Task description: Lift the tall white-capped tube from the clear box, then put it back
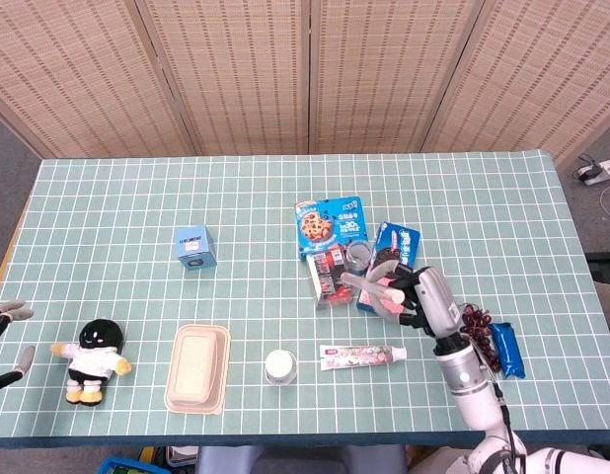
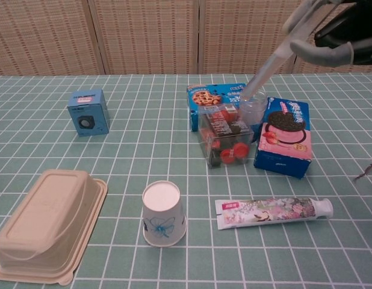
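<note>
My right hand (image 2: 330, 36) grips the upper end of the tall pale tube (image 2: 269, 66), up at the right in the chest view. The tube slants down to the left. Its lower end sits at the rim of a small round clear cup (image 2: 253, 109), right beside the clear box (image 2: 225, 135) of red and dark items. Whether that end is inside anything I cannot tell, and its cap is hidden in the hand. In the head view the right hand (image 1: 423, 296) sits just right of the clear box (image 1: 328, 275). My left hand (image 1: 1, 336) is at the far left edge, fingers apart, holding nothing.
A blue cookie box (image 2: 213, 96) stands behind the clear box and a sandwich-cookie box (image 2: 283, 137) to its right. A toothpaste tube (image 2: 273, 212), paper cup (image 2: 164, 214) and beige lidded container (image 2: 47, 224) lie nearer me. A blue cube box (image 2: 88, 112) and plush doll (image 1: 93, 360) sit left.
</note>
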Controlling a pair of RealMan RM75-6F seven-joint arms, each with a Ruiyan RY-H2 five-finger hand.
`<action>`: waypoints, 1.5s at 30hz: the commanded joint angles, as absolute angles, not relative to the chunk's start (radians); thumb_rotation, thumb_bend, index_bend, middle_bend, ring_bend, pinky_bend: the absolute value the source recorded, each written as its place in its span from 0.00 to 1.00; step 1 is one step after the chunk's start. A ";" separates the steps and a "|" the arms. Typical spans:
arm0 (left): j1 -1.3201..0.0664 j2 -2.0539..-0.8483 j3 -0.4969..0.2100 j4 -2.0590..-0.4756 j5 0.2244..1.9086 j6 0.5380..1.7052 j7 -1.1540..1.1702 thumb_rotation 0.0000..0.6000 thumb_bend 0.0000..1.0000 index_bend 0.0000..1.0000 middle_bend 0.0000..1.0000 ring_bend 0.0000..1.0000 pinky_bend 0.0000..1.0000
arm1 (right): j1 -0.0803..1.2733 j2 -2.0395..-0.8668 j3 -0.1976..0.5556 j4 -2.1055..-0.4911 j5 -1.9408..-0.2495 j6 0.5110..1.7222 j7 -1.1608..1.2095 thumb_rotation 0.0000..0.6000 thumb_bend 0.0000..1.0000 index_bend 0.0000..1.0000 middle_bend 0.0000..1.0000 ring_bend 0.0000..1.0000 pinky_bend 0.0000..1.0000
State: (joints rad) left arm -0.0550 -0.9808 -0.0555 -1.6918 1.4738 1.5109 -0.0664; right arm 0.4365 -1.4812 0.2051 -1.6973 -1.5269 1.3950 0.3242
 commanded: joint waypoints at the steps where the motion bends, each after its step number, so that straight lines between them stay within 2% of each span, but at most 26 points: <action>1: -0.055 -0.981 -0.055 -1.692 1.474 1.510 -0.067 1.00 0.36 0.39 0.24 0.18 0.34 | 0.445 -1.471 0.229 -1.719 -1.493 1.379 0.352 1.00 0.76 0.76 1.00 1.00 1.00; 20: -0.054 -0.978 -0.055 -1.688 1.482 1.515 -0.086 1.00 0.36 0.39 0.24 0.18 0.34 | 0.495 -1.475 0.350 -1.701 -1.282 1.308 0.242 1.00 0.76 0.76 1.00 1.00 1.00; 31: -0.056 -0.977 -0.055 -1.686 1.478 1.509 -0.084 1.00 0.36 0.39 0.24 0.18 0.34 | 0.513 -1.493 0.373 -1.648 -1.205 1.253 0.259 1.00 0.76 0.76 1.00 1.00 1.00; 45: -0.054 -0.975 -0.055 -1.688 1.480 1.513 -0.091 1.00 0.36 0.39 0.24 0.18 0.34 | 0.537 -1.533 0.371 -1.591 -1.186 1.213 0.271 1.00 0.76 0.76 1.00 1.00 1.00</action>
